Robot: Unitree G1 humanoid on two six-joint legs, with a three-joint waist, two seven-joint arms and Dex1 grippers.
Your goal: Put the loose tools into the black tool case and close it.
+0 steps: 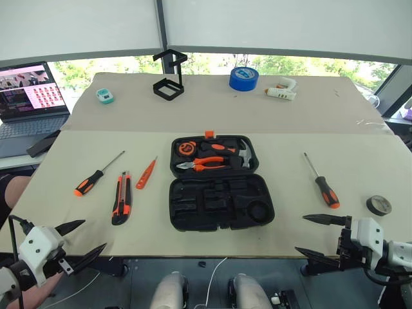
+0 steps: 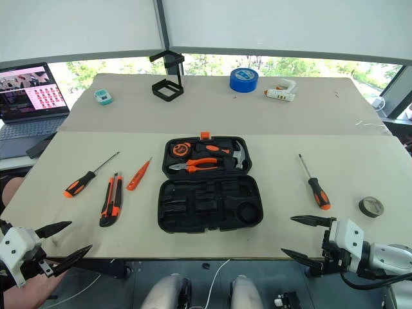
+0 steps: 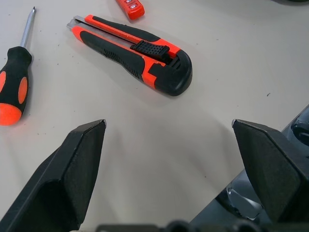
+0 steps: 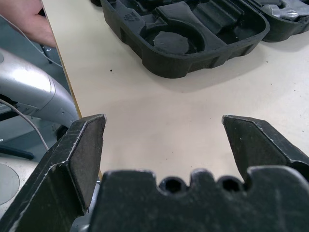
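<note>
The black tool case (image 1: 219, 205) lies open in the middle of the table, with pliers, a hammer and a tape measure in its far half; its near half holds empty recesses. To its left lie a screwdriver (image 1: 96, 175), the utility knife (image 1: 121, 198) and the slim tester screwdriver (image 1: 146, 173). On its right are a second screwdriver (image 1: 322, 182) and the small black tape roll (image 1: 378, 205). My left gripper (image 1: 94, 234) hangs open at the near left edge, short of the knife (image 3: 133, 46). My right gripper (image 1: 300, 234) is open at the near right edge, facing the case (image 4: 193, 38).
At the table's far side stand a black wire-frame stand (image 1: 170, 77), a blue tape roll (image 1: 244, 78), a white glue gun (image 1: 283, 91) and a small teal device (image 1: 105, 96). A laptop (image 1: 29, 96) sits off the left. Part of a person (image 4: 29, 19) shows by the near left corner.
</note>
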